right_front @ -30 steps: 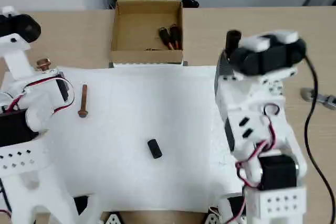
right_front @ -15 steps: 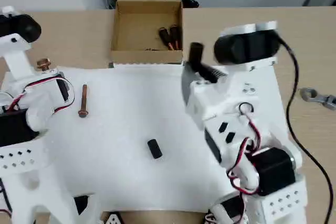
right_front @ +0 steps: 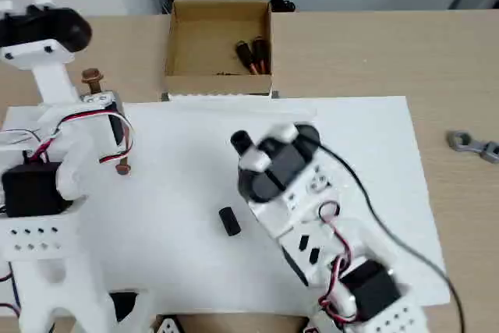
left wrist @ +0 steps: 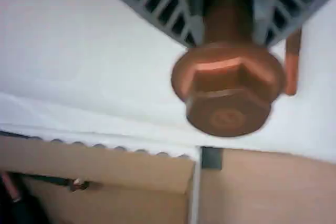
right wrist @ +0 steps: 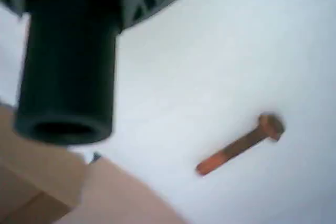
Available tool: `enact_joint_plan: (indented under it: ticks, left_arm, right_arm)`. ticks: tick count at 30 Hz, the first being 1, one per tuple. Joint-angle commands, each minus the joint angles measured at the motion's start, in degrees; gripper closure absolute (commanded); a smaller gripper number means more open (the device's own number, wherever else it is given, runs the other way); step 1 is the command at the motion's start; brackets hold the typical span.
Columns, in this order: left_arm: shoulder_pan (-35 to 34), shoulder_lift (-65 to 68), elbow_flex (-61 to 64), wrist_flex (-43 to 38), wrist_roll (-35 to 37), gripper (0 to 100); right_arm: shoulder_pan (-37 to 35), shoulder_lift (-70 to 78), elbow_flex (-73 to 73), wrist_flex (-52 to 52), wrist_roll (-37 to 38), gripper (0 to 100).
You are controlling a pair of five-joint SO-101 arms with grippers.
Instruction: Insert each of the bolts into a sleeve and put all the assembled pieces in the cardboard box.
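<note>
The copper-coloured bolt is pinched by its shank between the ribbed jaws of the left gripper, with its hex head poking free. In the high view it hangs over the far left corner of the white sheet. How much shank sticks out past the jaws on the other side is hidden. The black sleeve is clamped round its side wall in the right gripper, its open bore clear of the jaws, above the middle of the sheet. Both pieces look small, stiff and light. The bolt is probably metal, hard and smooth enough to twist or slide in the jaws, so a grip on the shank close under the head seems soundest, leaving the tip free to enter. The sleeve looks like a rigid tube that would roll if set down, so it is best held across its barrel, away from the mouth. A loose bolt lies flat on the sheet near its left edge, partly under the left arm. A spare sleeve lies toward the near edge, just beside the right arm. The cardboard box stands on the counter against the sheet's far edge, with assembled pieces in its right half. A small metal tool rests near the counter's right edge.
</note>
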Motion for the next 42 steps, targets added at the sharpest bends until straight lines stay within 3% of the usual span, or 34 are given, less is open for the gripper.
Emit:
enact_joint_plan:
  ticks: [1, 5, 10, 14, 22, 28, 33, 37, 42]
  left_arm:
    - [0.8, -1.5, -2.7, -2.4, 0.4, 99]
    - [1.0, -1.4, -2.7, -2.6, 2.1, 99]
    - [1.6, -1.6, -2.6, -4.3, 6.1, 99]
    - [8.4, -1.5, -2.6, -4.0, 6.1, 99]
    - [16.7, -1.9, -2.7, -4.4, 5.2, 99]
    - [25.3, -1.9, -2.7, -12.0, 5.1, 99]
    - [29.7, -2.2, -1.0, -17.8, 7.6, 99]
    - [31.7, -8.4, 9.9, -28.2, 9.1, 99]
    - [33.2, -29.8, 33.5, -35.5, 9.0, 99]
  right_arm:
    - [5.8, -10.2, 16.9, -12.1, -5.2, 99.6]
    - [10.8, -15.7, 26.1, -19.8, -5.3, 99.6]
    - [7.4, -17.4, 26.6, -22.9, -5.3, 99.6]
    - [2.7, -17.5, 21.1, -22.6, -5.2, 99.6]
    - [2.1, -18.3, 21.1, -22.6, -3.6, 99.5]
    - [-3.5, -23.9, 26.0, -18.6, -1.9, 99.5]
    - [-3.5, -23.8, 25.5, -18.5, -2.5, 99.5]
    - [-2.6, -23.8, 25.8, -18.3, -2.1, 99.5]
    - [-1.5, -23.9, 25.8, -18.3, -2.4, 99.5]
